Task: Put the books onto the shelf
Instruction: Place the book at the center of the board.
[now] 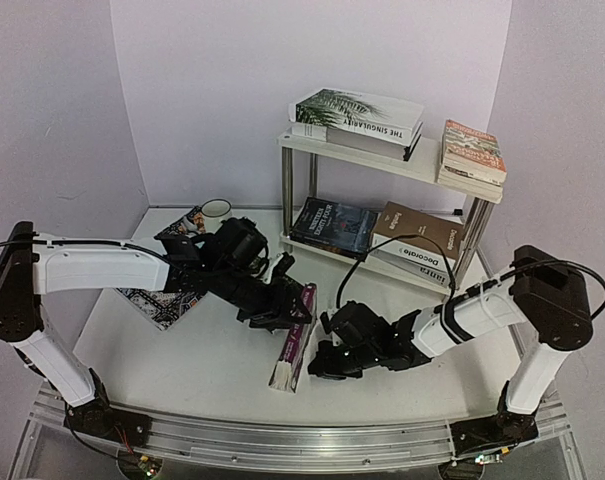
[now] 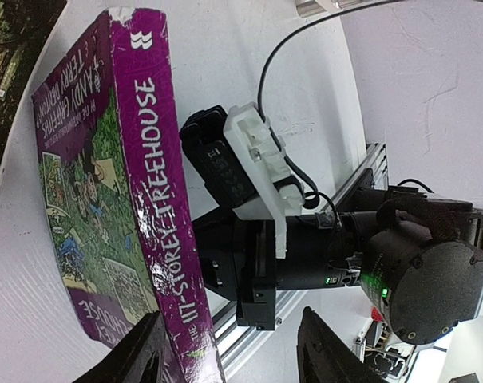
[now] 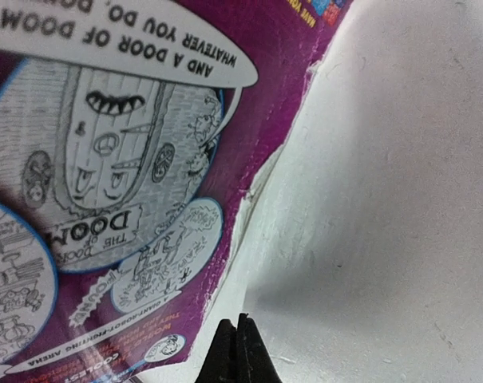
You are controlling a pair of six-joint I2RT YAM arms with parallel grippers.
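Observation:
A magenta book (image 1: 298, 338) stands on its long edge on the table, spine up and leaning, between my two arms. In the left wrist view its spine (image 2: 157, 207) runs down between my fingers, close to the left finger (image 2: 139, 355). My left gripper (image 1: 282, 303) (image 2: 233, 351) is open around the book's far end. My right gripper (image 1: 322, 360) (image 3: 241, 351) is shut and empty, its tip low on the table beside the book's back cover (image 3: 105, 159). The shelf (image 1: 382, 152) stands at the back right. Its top holds a white palm-leaf book (image 1: 357, 112) and an orange book (image 1: 472, 150).
On the shelf's lower board lie a dark book (image 1: 332, 225) and a brown book (image 1: 422, 232) stacked on others. A white mug (image 1: 215, 210) and a patterned placemat (image 1: 162, 302) sit at the left, partly under my left arm. Purple walls close in the table.

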